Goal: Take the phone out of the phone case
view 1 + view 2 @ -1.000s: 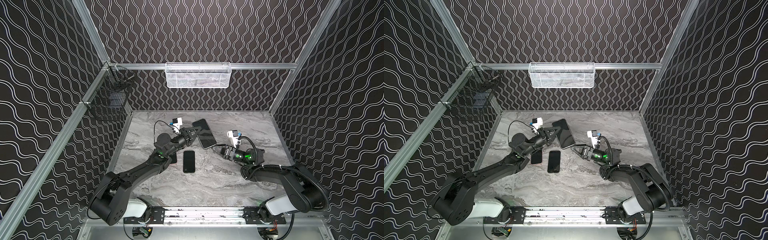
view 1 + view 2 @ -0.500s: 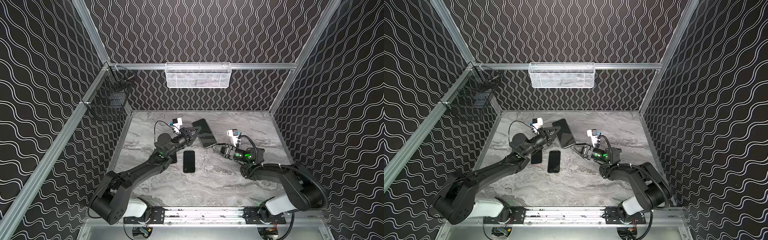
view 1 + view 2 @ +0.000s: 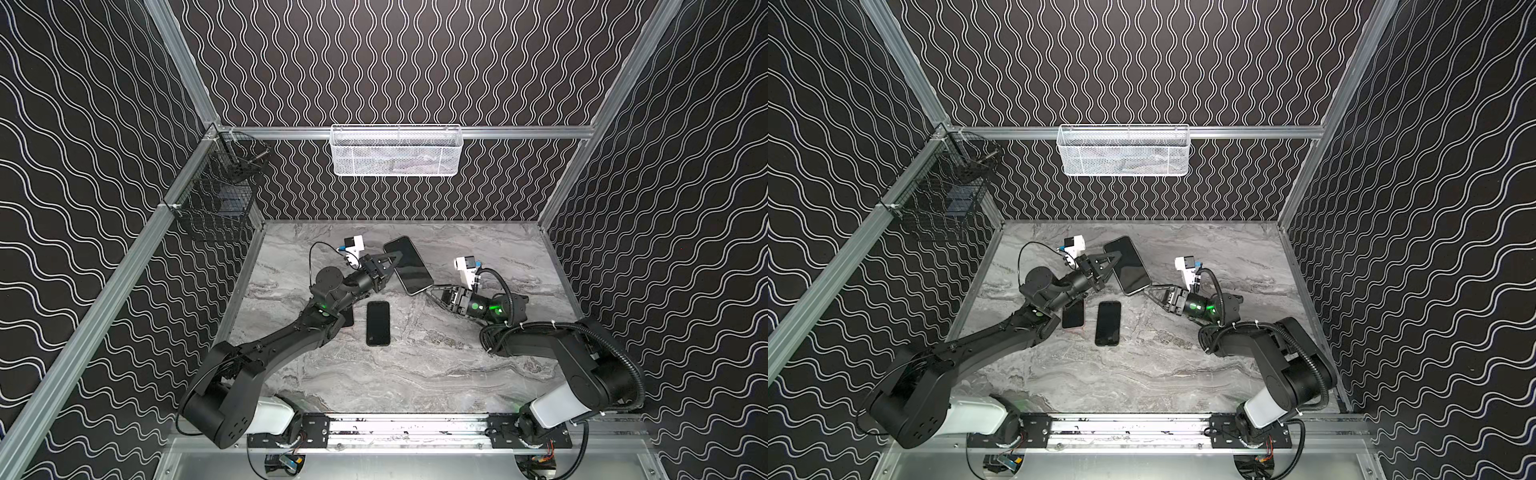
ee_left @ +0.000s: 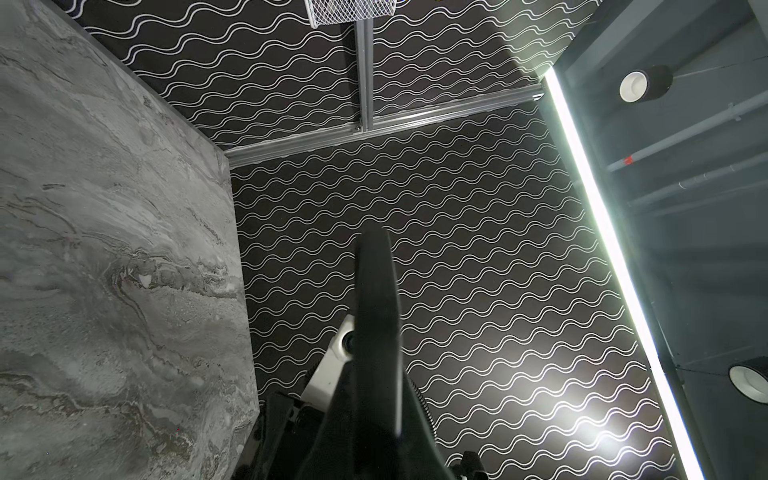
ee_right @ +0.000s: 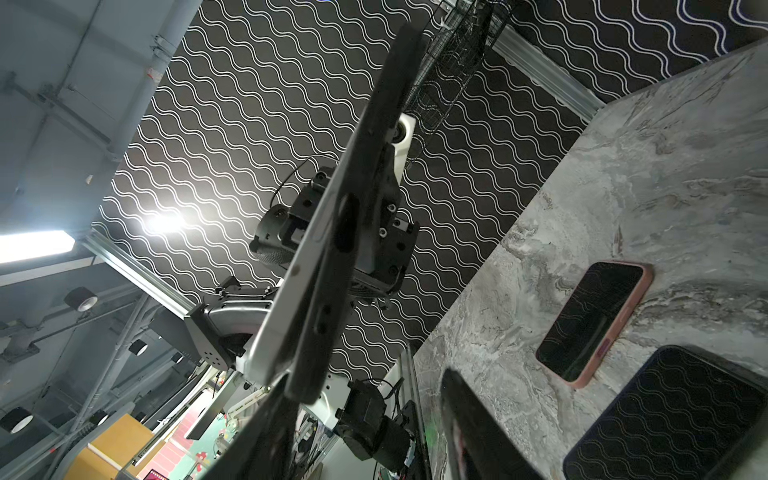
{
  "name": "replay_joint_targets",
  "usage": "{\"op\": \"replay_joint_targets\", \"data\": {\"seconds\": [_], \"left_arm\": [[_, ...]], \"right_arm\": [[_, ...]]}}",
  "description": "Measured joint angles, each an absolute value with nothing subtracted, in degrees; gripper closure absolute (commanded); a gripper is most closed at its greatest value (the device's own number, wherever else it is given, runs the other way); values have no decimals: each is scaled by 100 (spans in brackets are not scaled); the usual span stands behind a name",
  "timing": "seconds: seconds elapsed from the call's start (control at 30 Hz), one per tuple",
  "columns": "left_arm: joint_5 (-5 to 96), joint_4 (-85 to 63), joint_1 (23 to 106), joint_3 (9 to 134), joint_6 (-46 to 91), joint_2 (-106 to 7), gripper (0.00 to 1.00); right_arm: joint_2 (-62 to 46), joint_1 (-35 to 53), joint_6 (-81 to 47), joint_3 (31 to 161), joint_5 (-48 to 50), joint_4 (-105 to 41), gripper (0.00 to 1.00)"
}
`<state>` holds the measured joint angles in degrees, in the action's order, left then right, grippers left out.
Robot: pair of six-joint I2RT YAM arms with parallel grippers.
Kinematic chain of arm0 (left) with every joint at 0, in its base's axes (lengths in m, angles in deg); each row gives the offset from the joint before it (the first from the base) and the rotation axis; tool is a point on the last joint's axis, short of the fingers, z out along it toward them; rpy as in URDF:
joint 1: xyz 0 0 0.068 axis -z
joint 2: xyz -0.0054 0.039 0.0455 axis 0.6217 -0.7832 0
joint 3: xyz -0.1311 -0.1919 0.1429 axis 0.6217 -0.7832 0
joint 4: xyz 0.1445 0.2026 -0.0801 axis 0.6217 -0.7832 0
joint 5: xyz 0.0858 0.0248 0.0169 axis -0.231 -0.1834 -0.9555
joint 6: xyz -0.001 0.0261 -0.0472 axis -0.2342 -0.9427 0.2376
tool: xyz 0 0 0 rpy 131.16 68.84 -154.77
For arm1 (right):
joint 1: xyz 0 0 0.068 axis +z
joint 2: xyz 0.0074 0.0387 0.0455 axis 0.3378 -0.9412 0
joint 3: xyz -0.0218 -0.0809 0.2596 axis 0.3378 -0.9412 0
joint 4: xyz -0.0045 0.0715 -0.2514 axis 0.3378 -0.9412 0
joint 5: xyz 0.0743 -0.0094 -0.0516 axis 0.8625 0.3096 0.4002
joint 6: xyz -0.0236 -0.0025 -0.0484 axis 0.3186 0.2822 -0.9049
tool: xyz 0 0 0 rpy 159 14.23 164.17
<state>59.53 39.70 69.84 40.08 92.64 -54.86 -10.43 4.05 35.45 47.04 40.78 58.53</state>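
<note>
In both top views the left claw [image 3: 392, 261] is clenched on the long left edge of the phone [image 3: 411, 268], holding it clear of the table [image 3: 415, 374]. The phone sits at the claw's 3 o'clock, slanted, with its top toward 11 o'clock. The right claw [image 3: 432, 289] is released, its jaws spread about the phone's near corner, with the phone at its 10 o'clock. I cannot tell whether they touch.

The phone is a flat, round-cornered slab with a glossy black face. In the right wrist view a pale, smooth case [image 5: 299, 270] wraps its edge. The table is grey veined marble.
</note>
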Motion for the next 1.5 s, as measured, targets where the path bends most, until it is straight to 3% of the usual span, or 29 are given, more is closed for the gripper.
{"op": "replay_joint_targets", "data": {"seconds": [0.57,1.23,1.5], "left_arm": [[6091,4289,7043,4091,9176,-5728,100],[6084,4558,7050,4179,8980,-6257,100],[6104,4571,7050,4199,8947,-6441,86]], "right_arm": [[-827,418,3571,4776,3918,5591,50],[-608,464,3696,4641,3634,5145,81],[-689,472,3967,4522,3481,5200,88]]}}
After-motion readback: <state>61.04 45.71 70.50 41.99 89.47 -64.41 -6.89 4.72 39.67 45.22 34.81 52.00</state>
